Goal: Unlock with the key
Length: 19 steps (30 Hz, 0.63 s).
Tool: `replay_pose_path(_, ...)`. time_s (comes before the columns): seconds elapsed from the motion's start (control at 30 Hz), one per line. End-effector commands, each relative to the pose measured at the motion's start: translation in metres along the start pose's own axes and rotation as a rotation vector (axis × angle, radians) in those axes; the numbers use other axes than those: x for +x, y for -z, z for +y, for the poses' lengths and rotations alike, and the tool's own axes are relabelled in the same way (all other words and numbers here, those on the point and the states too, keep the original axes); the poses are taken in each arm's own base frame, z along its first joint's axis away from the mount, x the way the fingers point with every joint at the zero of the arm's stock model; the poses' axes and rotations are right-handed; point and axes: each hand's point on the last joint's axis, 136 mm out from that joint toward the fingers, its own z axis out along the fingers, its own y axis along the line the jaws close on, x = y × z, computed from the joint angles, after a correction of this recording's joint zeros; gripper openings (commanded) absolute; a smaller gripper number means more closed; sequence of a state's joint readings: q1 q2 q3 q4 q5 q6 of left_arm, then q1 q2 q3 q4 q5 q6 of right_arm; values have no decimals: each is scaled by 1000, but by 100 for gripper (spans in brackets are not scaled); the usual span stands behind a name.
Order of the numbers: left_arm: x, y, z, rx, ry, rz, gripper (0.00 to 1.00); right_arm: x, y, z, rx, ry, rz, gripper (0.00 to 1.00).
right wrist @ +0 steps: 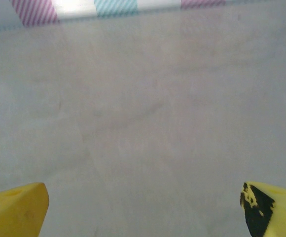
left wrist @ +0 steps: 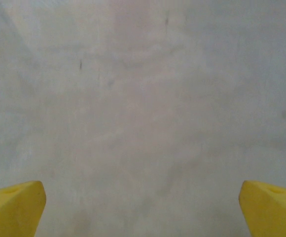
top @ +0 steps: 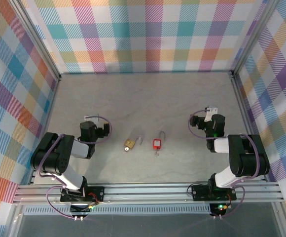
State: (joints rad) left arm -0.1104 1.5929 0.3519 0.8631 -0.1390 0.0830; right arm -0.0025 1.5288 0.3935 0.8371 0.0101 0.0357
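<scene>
A brass padlock and a red padlock lie near each other on the surface, midway between the two arms. A small piece sits just below the red one; it may be the key, but it is too small to tell.

Both pairs of jaws stand wide and hold nothing. The left arm and right arm are in motion, well apart from the locks.

The main risk, as I judge it, is picking the wrong lock or missing the key, since two similar locks lie close together and the key is tiny. Wide jaws coming down on so small a thing could also push it along the smooth surface instead of catching it. A lock that is not held firm would likely turn with the key.

The top view gives the locks and both arms together. The wrist views give bare surface instead, plus what the top view cannot settle: the left yellow fingertips and the right ones spread to the corners.
</scene>
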Motion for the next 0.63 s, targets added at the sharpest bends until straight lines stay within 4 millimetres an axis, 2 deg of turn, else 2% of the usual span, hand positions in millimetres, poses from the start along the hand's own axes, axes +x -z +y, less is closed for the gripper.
replay_pose_path(0.0,-31,-8,8,54,98,-58,100,-3,-3,3,-12,18,7,99)
replay_pose_path(0.6,-31,-8,8,54,98,-54,100,-4,-3,5,-23,22,4,99)
